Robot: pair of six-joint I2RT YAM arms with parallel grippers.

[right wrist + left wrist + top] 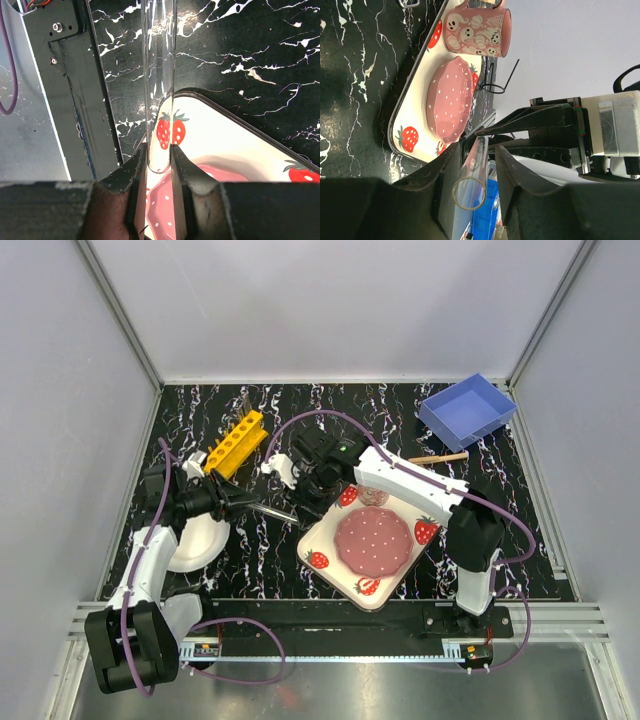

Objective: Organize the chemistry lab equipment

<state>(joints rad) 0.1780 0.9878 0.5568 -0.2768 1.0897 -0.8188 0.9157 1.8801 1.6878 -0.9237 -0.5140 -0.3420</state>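
Observation:
A thin clear tube [280, 512] hangs level between my two grippers, above the table just left of the tray. My right gripper [305, 502] is shut on its rounded end, seen in the right wrist view [158, 150] with the tube [158, 75] running away from the fingers. My left gripper [258, 506] sits around the open end [472, 175]. Its jaws [480, 147] stand a little wider than the tube, with a gap on one side. The yellow rack [236, 443] lies at the back left. A wooden stick with a clamp [440, 457] lies at the back right. I cannot make out the scissors.
The strawberry-print tray [322, 540] holds a pink dotted dish [373, 540] and a pink mug [372, 497]. A blue bin [467, 410] stands at the back right corner. A round white plate [195, 540] lies under my left arm.

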